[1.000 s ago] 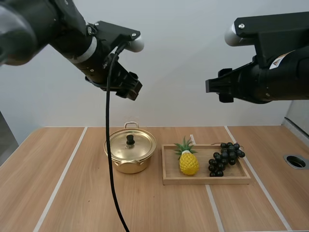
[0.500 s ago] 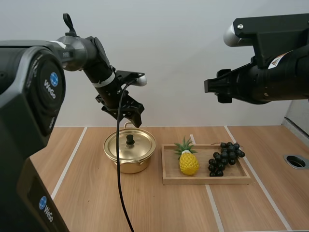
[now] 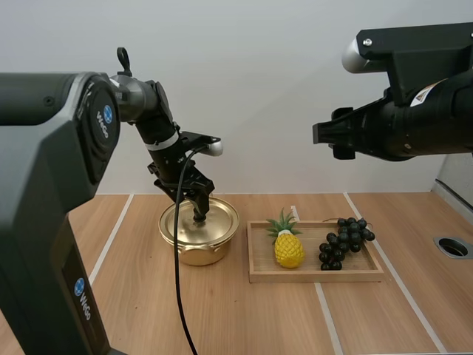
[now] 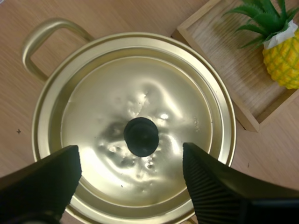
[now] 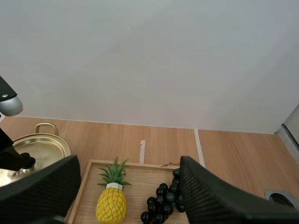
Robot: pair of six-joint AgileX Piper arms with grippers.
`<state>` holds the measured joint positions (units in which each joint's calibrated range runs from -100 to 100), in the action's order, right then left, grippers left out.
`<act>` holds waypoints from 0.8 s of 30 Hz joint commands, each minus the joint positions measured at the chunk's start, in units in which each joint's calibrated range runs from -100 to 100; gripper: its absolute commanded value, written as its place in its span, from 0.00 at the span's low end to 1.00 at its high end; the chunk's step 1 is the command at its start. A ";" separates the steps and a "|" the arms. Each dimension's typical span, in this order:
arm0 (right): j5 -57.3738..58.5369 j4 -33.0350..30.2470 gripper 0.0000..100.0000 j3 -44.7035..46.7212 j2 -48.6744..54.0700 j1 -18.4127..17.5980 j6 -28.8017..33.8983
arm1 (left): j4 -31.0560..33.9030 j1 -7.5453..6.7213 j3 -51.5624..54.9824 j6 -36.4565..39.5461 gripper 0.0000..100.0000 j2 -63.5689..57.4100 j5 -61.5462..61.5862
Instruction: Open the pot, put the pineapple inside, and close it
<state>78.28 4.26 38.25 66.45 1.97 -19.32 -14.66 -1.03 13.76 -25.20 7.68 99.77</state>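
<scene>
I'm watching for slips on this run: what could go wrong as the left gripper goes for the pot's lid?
The open left gripper straddles the small black round knob of the gold metal lid; a tip-only pinch may slip. The gold pot sits close beside the wooden tray, so a swung lid could clip the yellow pineapple.
</scene>
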 commanded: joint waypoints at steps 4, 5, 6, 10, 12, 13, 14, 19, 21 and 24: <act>-1.09 0.08 1.00 -0.46 0.26 0.21 -0.29 | -0.54 0.05 -0.39 -2.21 1.00 -0.06 0.23; -1.07 0.19 1.00 -0.46 0.26 0.21 -0.29 | -0.54 0.05 -0.39 -2.47 1.00 -0.06 0.23; -1.07 0.19 1.00 -0.46 0.26 0.21 -0.29 | -0.54 0.05 -0.39 -2.56 1.00 -0.06 0.23; -1.07 0.60 1.00 -0.46 0.26 0.21 -0.40 | -1.58 0.05 -0.39 -4.09 1.00 -0.06 0.23; -1.07 0.60 1.00 -0.46 0.26 0.21 -0.40 | -2.40 0.05 -0.39 -5.27 1.00 0.04 0.23; -1.07 0.60 1.00 -0.46 0.26 0.21 -0.40 | -2.69 0.05 -0.39 -5.65 1.00 0.18 0.23; -1.23 0.60 1.00 -0.46 0.26 0.21 -0.40 | -3.09 0.05 -0.39 -6.06 1.00 0.60 0.23; -1.23 0.60 1.00 -0.46 0.26 0.21 -0.40 | -3.38 0.05 -0.39 -6.04 1.00 2.07 0.23; -1.23 0.60 1.00 -0.46 0.26 0.21 -0.40 | -3.38 0.05 -0.39 -6.04 1.00 2.07 0.23; -1.23 0.60 1.00 -0.46 0.26 0.21 -0.40 | -3.38 0.05 -0.39 -6.20 1.00 2.07 0.23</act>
<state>78.28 4.64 38.25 66.45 1.97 -19.32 -16.98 -1.03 13.76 -30.90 9.77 99.77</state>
